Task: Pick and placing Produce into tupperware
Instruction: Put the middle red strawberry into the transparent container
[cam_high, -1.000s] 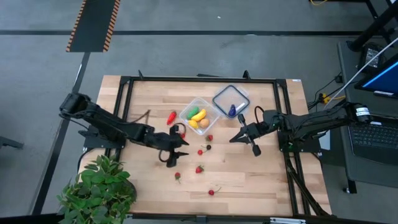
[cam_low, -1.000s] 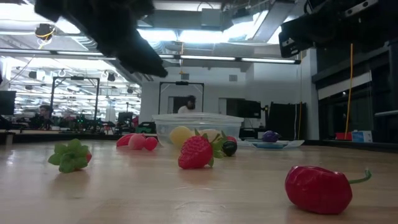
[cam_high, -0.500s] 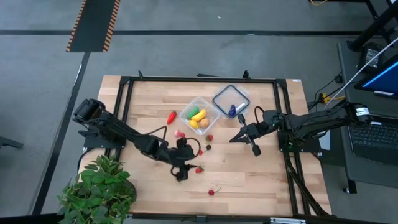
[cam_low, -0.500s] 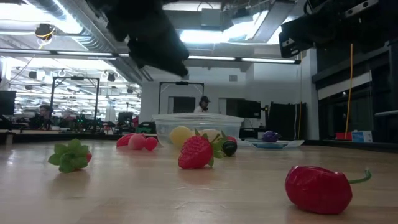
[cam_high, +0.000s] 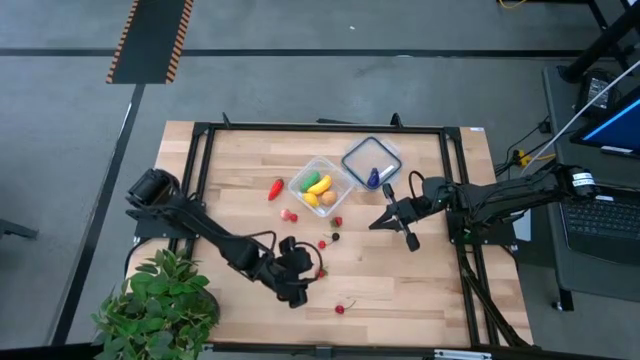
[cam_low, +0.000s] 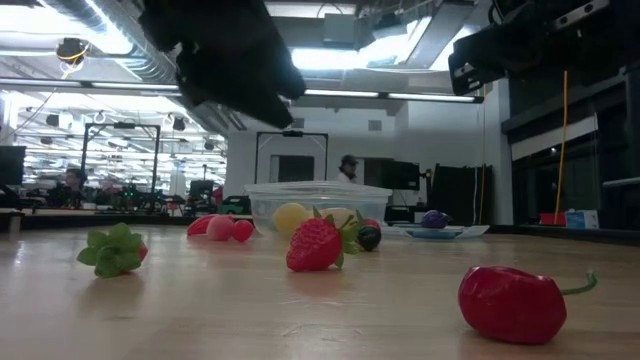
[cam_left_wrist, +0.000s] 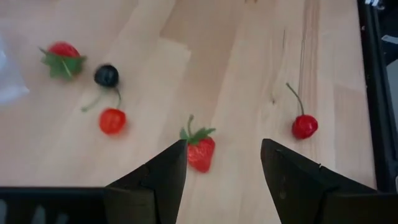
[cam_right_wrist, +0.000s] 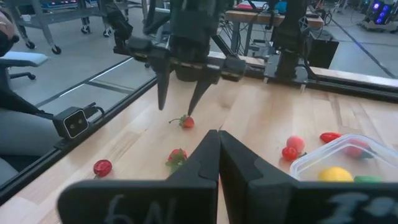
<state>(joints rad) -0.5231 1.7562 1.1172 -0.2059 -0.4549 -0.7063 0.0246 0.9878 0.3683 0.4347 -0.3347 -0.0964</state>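
Note:
The clear tupperware (cam_high: 320, 185) holds yellow, green and tan produce. Loose produce lies on the wooden table: a strawberry (cam_left_wrist: 200, 151) just ahead of my left gripper (cam_left_wrist: 222, 169), a stemmed cherry (cam_left_wrist: 304, 125) nearer the near edge, and a leafy strawberry (cam_right_wrist: 185, 121) under the fingers. My left gripper (cam_right_wrist: 178, 109) hangs open above the table, slanting down, touching nothing. My right gripper (cam_right_wrist: 217, 163) is shut and empty, in the air right of the tub (cam_high: 395, 218).
A clear lid (cam_high: 372, 160) with a blue-purple piece on it lies right of the tub. A red pepper (cam_high: 275, 188), a pink piece (cam_high: 290, 214), two cherries (cam_high: 328, 240) and another strawberry (cam_high: 337, 221) lie near the tub. A potted plant (cam_high: 160, 305) stands at the near left corner.
My left gripper has moved from beside the tub toward the table's near edge and somewhat right, rolling as it went, and now hangs over the strawberries. It has stayed open. No produce has moved.

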